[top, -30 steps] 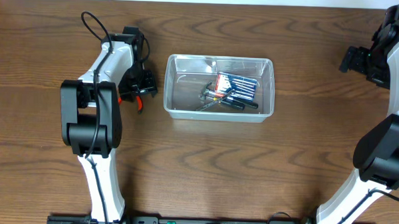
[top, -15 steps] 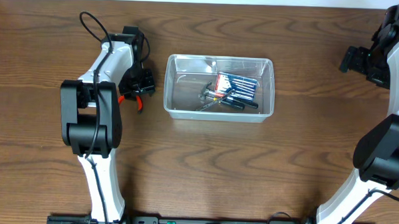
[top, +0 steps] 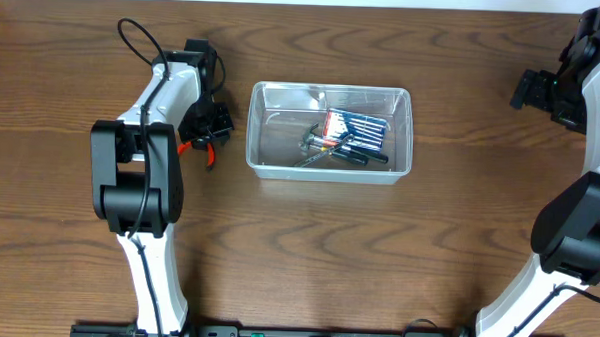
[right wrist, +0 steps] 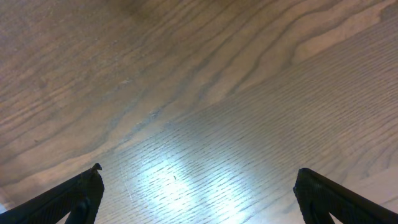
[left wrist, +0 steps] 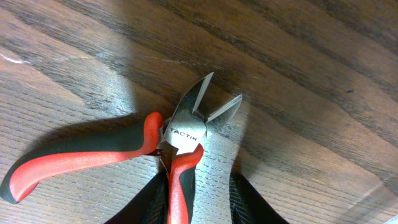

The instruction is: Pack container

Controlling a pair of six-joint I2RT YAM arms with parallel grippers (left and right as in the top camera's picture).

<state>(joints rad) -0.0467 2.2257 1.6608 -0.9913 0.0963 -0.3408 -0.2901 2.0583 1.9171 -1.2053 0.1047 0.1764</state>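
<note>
Sitting mid-table, the clear container (top: pixel 271 137) lies just right of the left gripper (top: pixel 209 133), whose jaws straddle one red handle of the cutters (left wrist: pixel 186 127) stamped TACTIX; whether they clamp it cannot be told. Near the table (right wrist: pixel 199 74) edge, well apart, the right gripper (right wrist: pixel 199 186) gapes wide

Evenly lit overhead view; white glare on the table (right wrist: pixel 168 174) in the right wrist view, dark shadow beside the cutters (left wrist: pixel 186 127) in the left

Cutters (left wrist: pixel 183 130) lie on the table (top: pixel 377 251) just left of the container (top: pixel 327 175), which holds a case (top: pixel 359 129) and tools (top: pixel 326 149).
</note>
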